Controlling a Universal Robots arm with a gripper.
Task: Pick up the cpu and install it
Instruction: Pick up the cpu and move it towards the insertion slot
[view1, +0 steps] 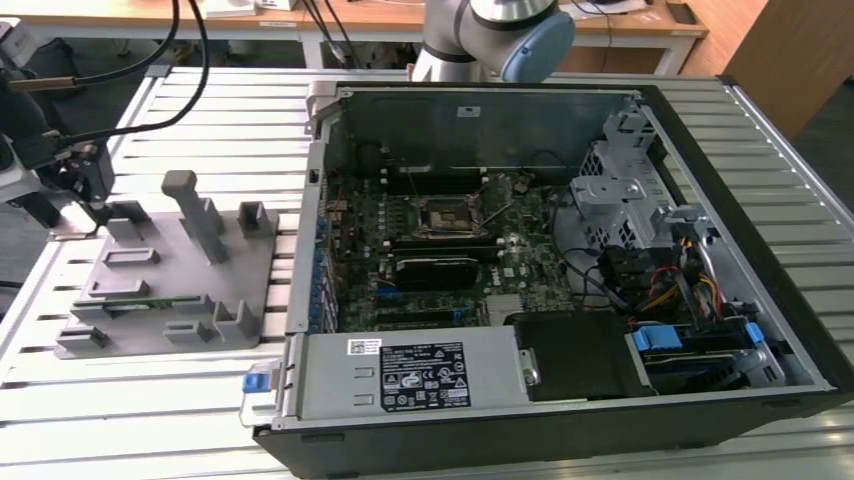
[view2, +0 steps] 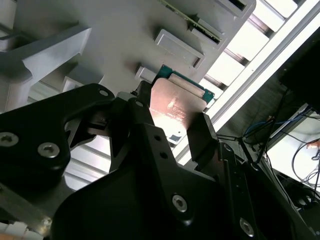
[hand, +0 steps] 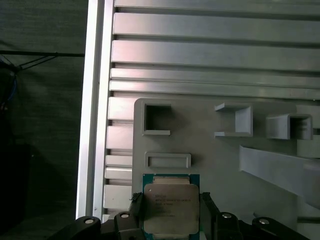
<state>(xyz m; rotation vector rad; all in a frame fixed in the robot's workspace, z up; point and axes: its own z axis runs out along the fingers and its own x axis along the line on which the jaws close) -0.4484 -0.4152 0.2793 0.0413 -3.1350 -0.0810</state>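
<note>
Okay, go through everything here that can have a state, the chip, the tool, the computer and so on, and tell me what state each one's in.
cpu: gripped on two opposite edges, metal top showing, over the grey fixture plate.
tool: shut on the cpu.
grey fixture plate: lying flat on the slatted table.
computer case: on its side, side panel off, insides exposed.
motherboard socket: no silver chip seated in it.

Fixture plate (view1: 171, 292) on table (view1: 147, 425) at the exterior view's left of the computer case (view1: 534, 442), cpu (hand: 171, 207) between fingers (hand: 207, 210) at its edge
</note>
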